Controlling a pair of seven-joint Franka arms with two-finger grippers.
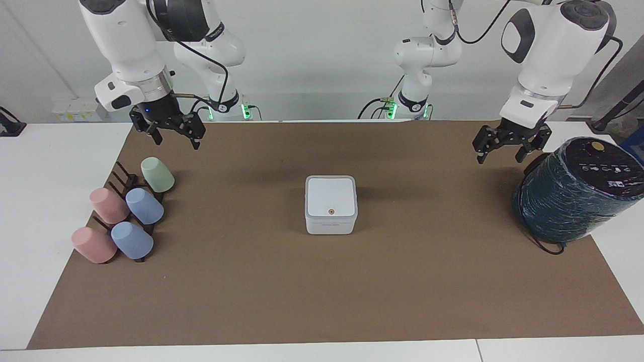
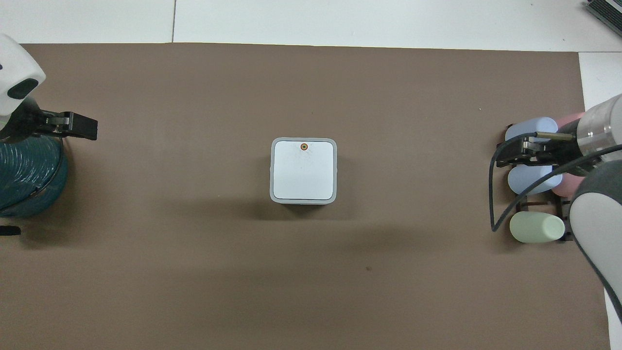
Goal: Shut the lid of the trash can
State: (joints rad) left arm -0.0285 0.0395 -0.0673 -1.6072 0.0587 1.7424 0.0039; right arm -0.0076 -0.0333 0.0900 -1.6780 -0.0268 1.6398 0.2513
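Nearest your robots: right gripper (image 1: 169,134) hangs up in the air over the mat's right-arm end, above the cup rack; fingers spread apart, nothing between them. Left gripper (image 1: 506,149) is up over the mat's left-arm end, just beside the top of the teal wrapped cylinder (image 1: 578,190); its fingers also stand apart and hold nothing. In the overhead view only its dark tip (image 2: 77,126) pokes out over the mat next to that cylinder (image 2: 29,175), and the right gripper (image 2: 517,153) reaches in between the blue cups.

Next out: green cup (image 1: 157,174) lies tipped on the dark rack (image 1: 123,177), closest to the robots of the cups. Farther out on the same rack, a pink cup (image 1: 108,205) and blue cup (image 1: 144,205) side by side, then another pink cup (image 1: 93,245) and blue cup (image 1: 132,240), farthest of the lot. All lie on their sides.

Your trash can (image 1: 330,216) sits mid-mat on the brown mat (image 1: 322,291), well apart from both grippers, between the cup rack and the cylinder. Lid (image 1: 331,196) lies flat down on the box, closed, flush with the rim all round in the overhead view (image 2: 303,170). Orange-brown dot (image 2: 304,146) sits on the lid's edge farthest from the robots. Neither gripper touches can or lid.
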